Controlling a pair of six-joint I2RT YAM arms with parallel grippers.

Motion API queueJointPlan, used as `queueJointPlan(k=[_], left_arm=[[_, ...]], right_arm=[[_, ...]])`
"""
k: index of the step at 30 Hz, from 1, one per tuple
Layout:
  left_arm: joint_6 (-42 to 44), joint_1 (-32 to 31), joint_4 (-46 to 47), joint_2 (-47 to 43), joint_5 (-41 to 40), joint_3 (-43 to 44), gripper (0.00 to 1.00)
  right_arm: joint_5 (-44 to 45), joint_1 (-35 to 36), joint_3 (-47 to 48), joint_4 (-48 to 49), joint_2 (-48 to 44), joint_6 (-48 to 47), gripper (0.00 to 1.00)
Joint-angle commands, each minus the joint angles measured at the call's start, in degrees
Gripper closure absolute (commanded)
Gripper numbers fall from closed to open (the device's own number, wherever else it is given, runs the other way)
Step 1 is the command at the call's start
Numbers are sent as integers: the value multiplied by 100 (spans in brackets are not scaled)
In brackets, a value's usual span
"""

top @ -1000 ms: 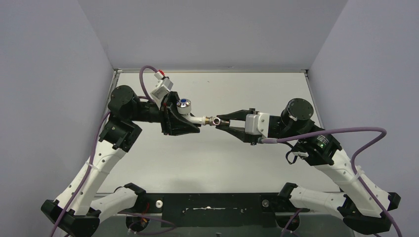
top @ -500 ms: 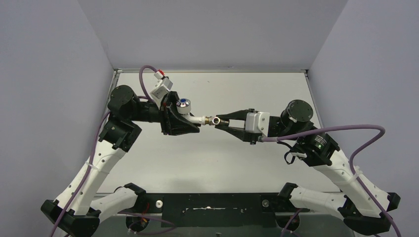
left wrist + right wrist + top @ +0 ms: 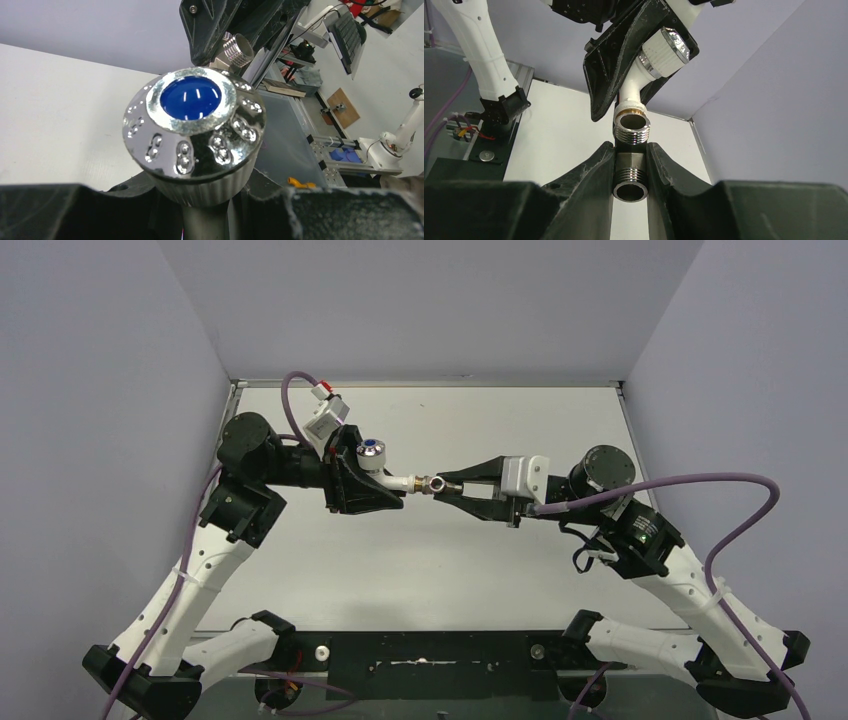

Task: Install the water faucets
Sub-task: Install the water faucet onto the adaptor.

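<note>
The right gripper (image 3: 630, 159) clamps a small metal threaded fitting (image 3: 629, 174) between its black fingers, open bore facing the camera. Directly beyond and in line with it sits another threaded mouth (image 3: 632, 131) of the same fitting, which joins a white tap body (image 3: 633, 90). The left gripper (image 3: 621, 95) holds the tap body, with its ribbed chrome knob (image 3: 667, 47) angled to the upper right. A white table (image 3: 554, 130) and lilac wall (image 3: 764, 100) lie behind.

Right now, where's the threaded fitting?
Top view, centre: threaded fitting clamped in right tool, against the outlet of the tap body held by left tool.
</note>
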Motion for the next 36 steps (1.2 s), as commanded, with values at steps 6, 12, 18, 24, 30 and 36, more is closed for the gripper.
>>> queueJointPlan(k=[6, 12, 18, 24, 30, 36], left_arm=[[109, -53, 320, -37, 61, 253, 100], [126, -53, 362, -51, -19, 265, 100], [41, -53, 456, -52, -57, 274, 100], [-186, -53, 670, -15, -36, 226, 100], [-292, -53, 750, 1, 0, 189, 100], [-329, -53, 760, -38, 20, 186, 100]], right_arm=[[160, 73, 12, 640, 173, 936, 100], [407, 83, -246, 824, 61, 1243, 100], [652, 86, -546, 1132, -49, 1342, 100], [828, 164, -776, 1290, -180, 482, 100], [936, 302, -640, 975, -122, -839, 100], [1046, 431, -741, 855, -224, -1966, 100]])
